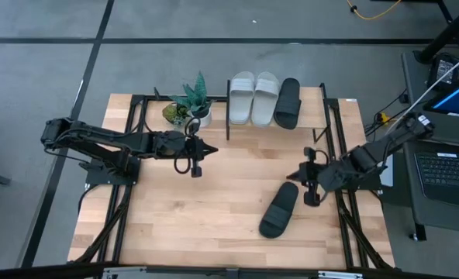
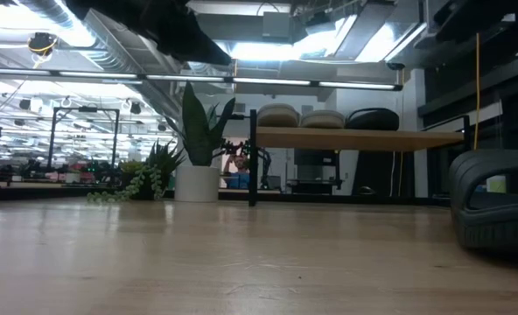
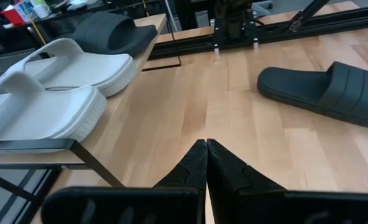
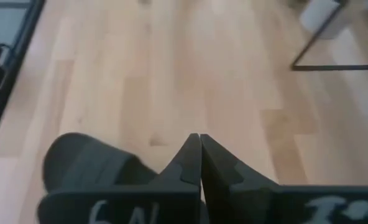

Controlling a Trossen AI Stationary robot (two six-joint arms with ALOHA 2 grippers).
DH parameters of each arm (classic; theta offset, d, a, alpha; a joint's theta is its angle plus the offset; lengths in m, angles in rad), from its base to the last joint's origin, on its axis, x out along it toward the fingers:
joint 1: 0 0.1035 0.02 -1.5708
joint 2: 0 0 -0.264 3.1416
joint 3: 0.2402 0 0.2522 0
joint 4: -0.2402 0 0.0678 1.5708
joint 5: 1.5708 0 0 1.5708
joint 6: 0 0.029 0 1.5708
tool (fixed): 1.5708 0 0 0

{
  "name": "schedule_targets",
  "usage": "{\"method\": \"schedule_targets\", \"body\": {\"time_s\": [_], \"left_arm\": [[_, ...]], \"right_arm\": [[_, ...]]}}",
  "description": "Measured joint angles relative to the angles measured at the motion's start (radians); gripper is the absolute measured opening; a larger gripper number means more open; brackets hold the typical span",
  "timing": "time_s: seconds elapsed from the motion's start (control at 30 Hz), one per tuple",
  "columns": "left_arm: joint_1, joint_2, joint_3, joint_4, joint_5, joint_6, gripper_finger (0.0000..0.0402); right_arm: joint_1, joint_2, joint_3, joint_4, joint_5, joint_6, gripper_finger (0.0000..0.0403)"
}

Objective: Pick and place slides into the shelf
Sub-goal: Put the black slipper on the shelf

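The shelf (image 1: 276, 124) stands at the table's far edge, its wooden top board (image 2: 355, 137) resting on black uprights. On that board lie two pale slides (image 1: 254, 98) side by side and one black slide (image 1: 288, 102) to their right. The other black slide (image 1: 280, 209) lies sole-down on the tabletop, right of the middle, and also shows as the black slide (image 3: 327, 90) and the black slide (image 4: 87, 162). My left gripper (image 1: 212, 147) is shut and hangs over the table near the shelf's left end. My right gripper (image 1: 293, 175) is shut, above the table just beyond the loose slide's far end.
Potted plants (image 1: 189, 107) stand left of the shelf at the far edge; a white pot (image 2: 197, 183) shows in the low view. Black frame rails (image 1: 334, 139) run along both table sides. Bare wood lies between the two grippers and toward the near edge.
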Motion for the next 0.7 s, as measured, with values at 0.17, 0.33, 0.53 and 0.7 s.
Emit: {"method": "schedule_targets", "body": {"time_s": [0.17, 0.33, 0.53, 0.7], "left_arm": [[0.0, 0.0, 0.0, 0.003, 0.0, -0.02, 0.0], [0.0, 0.0, 0.0, 0.0, 0.0, -0.022, 0.0], [0.0, 0.0, 0.0, -0.01, 0.0, -0.022, 0.0], [0.0, 0.0, 0.001, -0.041, 0.0, -0.022, 0.0]], "right_arm": [[0.059, 0.083, 0.021, -0.011, -0.001, 0.073, 0.0002], [0.102, 0.207, 0.12, -0.101, 0.0, 0.182, 0.0002], [0.16, 0.377, 0.282, -0.236, -0.001, 0.32, 0.0002], [0.213, 0.52, 0.434, -0.294, 0.0, 0.402, 0.0002]]}}
